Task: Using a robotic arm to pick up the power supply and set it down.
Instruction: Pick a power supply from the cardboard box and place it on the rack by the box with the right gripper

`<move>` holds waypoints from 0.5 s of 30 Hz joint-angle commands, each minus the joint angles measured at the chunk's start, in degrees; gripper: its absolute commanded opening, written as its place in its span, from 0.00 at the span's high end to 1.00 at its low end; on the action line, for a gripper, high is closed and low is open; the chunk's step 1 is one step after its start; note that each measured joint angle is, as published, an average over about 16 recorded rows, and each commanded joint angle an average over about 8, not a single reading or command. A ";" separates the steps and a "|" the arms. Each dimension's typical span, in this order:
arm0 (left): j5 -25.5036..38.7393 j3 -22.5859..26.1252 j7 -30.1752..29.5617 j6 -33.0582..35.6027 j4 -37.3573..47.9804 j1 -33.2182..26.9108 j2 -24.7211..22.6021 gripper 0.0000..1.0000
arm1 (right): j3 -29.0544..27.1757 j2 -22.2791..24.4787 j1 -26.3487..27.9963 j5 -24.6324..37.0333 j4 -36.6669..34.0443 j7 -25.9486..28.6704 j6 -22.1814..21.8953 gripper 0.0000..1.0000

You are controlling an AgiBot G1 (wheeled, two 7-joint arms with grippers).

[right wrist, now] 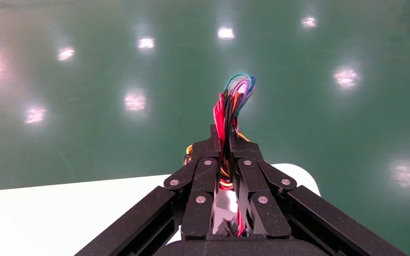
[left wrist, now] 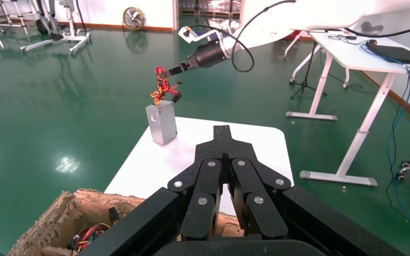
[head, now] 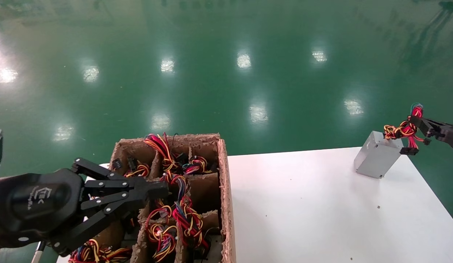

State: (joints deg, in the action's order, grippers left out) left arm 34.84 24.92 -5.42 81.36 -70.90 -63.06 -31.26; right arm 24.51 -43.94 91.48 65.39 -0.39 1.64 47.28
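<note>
Right gripper (head: 416, 122) is clamping the wire bundle (head: 403, 130) of the power supply (head: 376, 155), its two fingers (right wrist: 205, 154) pressed together on the red, yellow and orange strands that are poking out past the tips in the right wrist view. The grey box itself is standing upright, with its base resting on the white table (head: 321, 212) near the far right corner. Whether it is fully bearing on the table or still partly carried by the wires, I cannot tell for sure; it looks to be touching at the bottom.

By my reading, the set-down step is in hand: the box is already over the table, well apart from the cardboard crate (head: 222, 171) of other wired units on the robot's left. The next move is calling for a parting of the fingers and a clean retreat without snagging the strands or the black connectors (head: 409, 150). Tipping is the risk, since the box is standing upright.

Left gripper (head: 158, 190) is waiting over the crate, its fingers drawn together and empty.
</note>
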 commanded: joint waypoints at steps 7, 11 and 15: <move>0.00 0.00 0.00 0.00 0.00 0.00 0.00 1.00 | 0.15 -0.42 0.18 0.21 0.19 -0.19 -2.25 1.00; 0.00 0.00 0.00 0.00 0.00 0.00 0.00 1.00 | 0.40 -0.29 0.43 0.56 0.65 -0.41 -1.43 1.00; 0.00 0.00 0.00 0.00 0.00 0.00 0.00 1.00 | 0.73 0.11 0.72 1.04 1.10 -0.59 0.48 1.00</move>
State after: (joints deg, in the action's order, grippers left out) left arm 34.84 24.92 -5.42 81.36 -70.90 -63.06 -31.26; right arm 25.25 -43.75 92.21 66.44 0.65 1.12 48.06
